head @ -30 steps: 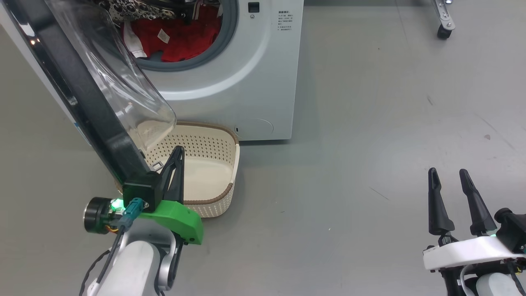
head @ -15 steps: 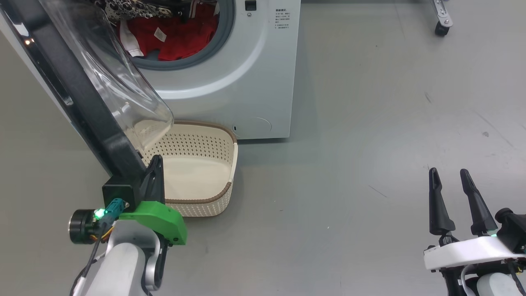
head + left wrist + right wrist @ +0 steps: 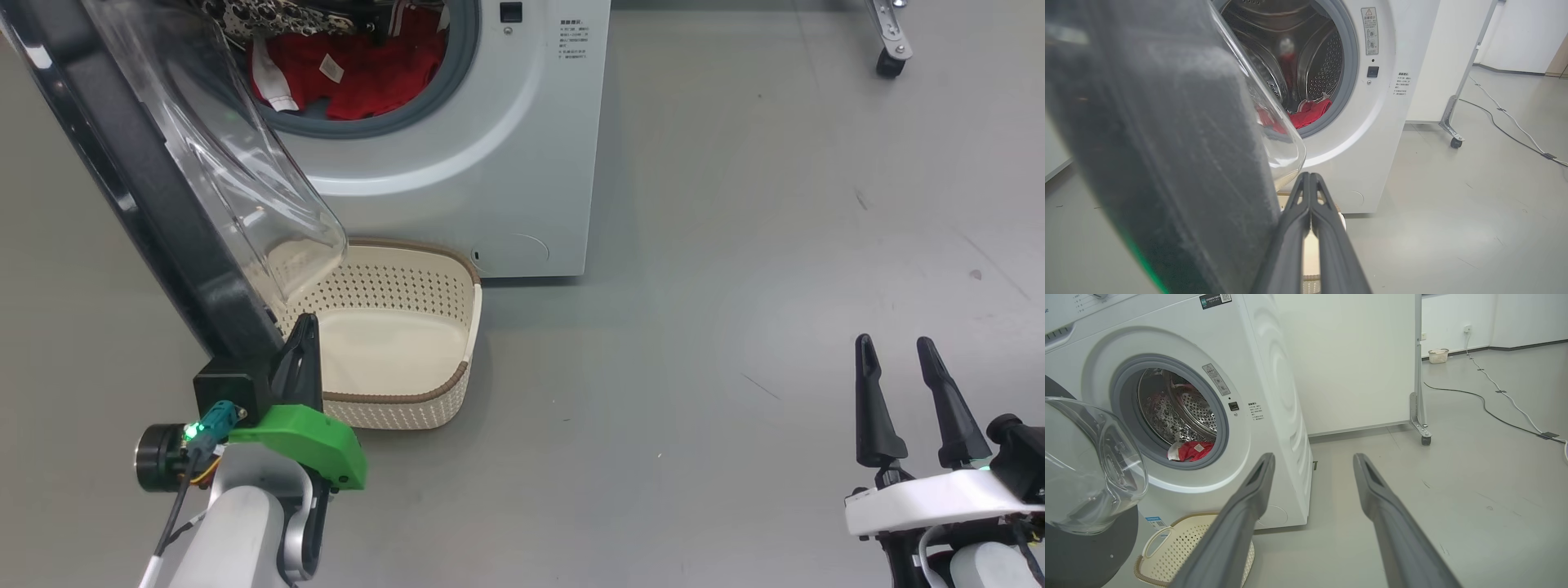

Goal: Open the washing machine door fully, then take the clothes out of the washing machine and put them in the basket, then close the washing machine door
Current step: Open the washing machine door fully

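Just beside left gripper point(image 3: 306, 325) (closed): door point(image 3: 139, 192)

Honestly nothing here is properly legible: the washing machine point(image 3: 506, 180) has a little block of dark print point(image 3: 574, 37) on its white front, just right of the door opening, but the characters are way too small to make out. There's a tall white warning sticker point(image 3: 1370, 30) with a triangle hazard sign on top and tiny pictograms under it, plus a black sticker point(image 3: 1214, 299) with a QR code up top and a small blue sticker point(image 3: 1154, 520) at the lower corner, all unreadable. The white tag point(image 3: 331, 67) on the red clothes point(image 3: 367, 82) has faint marks too small to read from here.
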`<state>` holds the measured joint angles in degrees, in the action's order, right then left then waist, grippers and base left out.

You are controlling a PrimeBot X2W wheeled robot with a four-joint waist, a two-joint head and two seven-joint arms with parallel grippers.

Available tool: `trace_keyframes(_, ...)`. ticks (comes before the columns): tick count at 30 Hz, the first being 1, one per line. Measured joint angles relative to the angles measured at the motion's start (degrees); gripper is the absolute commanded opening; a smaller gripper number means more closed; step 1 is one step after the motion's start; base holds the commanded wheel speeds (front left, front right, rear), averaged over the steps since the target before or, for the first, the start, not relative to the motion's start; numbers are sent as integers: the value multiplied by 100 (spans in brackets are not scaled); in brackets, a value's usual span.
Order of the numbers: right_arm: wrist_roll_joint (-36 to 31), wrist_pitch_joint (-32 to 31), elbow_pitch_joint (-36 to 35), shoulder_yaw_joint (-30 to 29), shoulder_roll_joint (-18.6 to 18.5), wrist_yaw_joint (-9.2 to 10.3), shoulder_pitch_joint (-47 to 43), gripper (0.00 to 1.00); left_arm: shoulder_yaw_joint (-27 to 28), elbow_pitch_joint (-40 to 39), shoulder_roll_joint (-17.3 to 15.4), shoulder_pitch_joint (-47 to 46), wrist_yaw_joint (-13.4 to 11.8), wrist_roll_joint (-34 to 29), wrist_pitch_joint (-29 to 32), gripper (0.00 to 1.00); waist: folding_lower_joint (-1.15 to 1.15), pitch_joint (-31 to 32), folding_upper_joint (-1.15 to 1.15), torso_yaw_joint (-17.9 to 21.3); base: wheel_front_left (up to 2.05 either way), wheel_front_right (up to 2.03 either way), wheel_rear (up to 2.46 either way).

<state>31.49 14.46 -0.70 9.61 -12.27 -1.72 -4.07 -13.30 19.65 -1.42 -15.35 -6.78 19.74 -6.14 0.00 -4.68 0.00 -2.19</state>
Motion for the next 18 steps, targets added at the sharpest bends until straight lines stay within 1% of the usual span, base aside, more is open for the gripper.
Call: trace_keyframes(18, -86, 0, 7, -83, 46, -24, -119, 100, 3, 283, 2, -4, 0, 93, -164, 0, 0, 126, 0, -492, 0, 0, 0)
